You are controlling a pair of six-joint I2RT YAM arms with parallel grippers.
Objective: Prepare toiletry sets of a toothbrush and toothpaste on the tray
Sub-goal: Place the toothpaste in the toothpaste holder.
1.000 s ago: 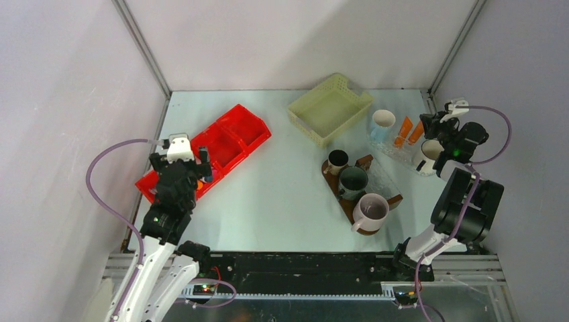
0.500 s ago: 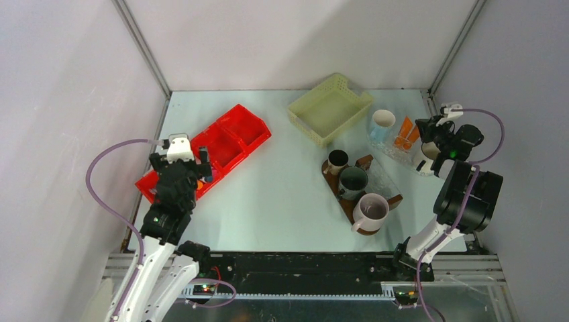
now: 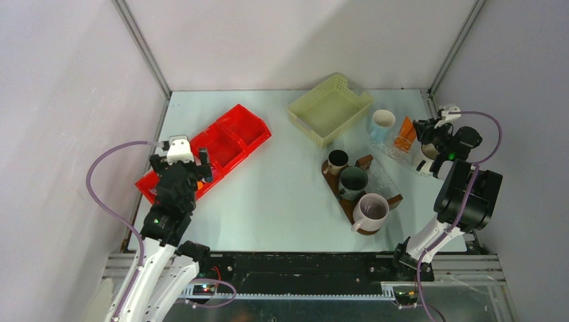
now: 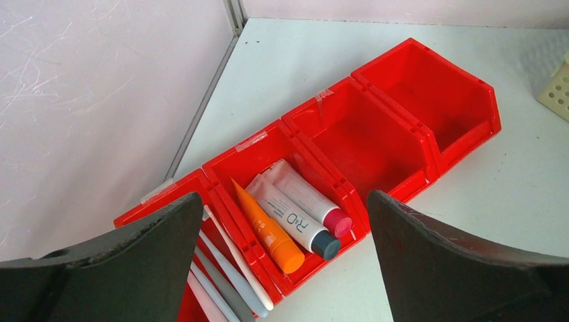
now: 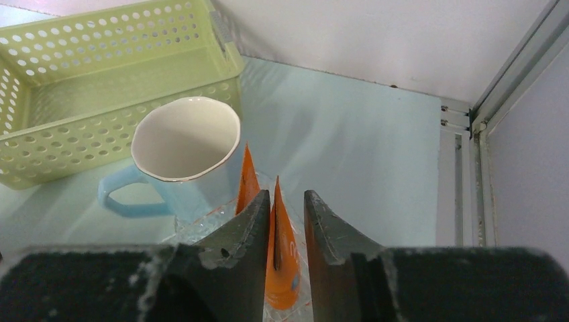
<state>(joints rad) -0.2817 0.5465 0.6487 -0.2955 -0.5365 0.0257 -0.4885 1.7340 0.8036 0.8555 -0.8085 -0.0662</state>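
1. Currently my right gripper [image 5: 287, 196] stands slightly parted astride the tube [image 5: 285, 268], not pinching.
2. Tube: upright beside mug [image 5: 184, 144], on the clear tray [image 3: 364, 162].
3. I judge it light, soft, slippery; pinch the flat crimp.
4. Left gripper [image 4: 283, 196]: wide apart, empty.

Mugs [image 3: 370, 209]: five, three on one tray [image 3: 394, 199]. Orange tubes [image 5: 283, 258]: three. White tubes [image 4: 290, 219]: two. Red bin [image 4: 429, 100]: one, four compartments. Basket [image 3: 329, 107]: one. Toothbrushes [image 4: 231, 268]: count unclear.
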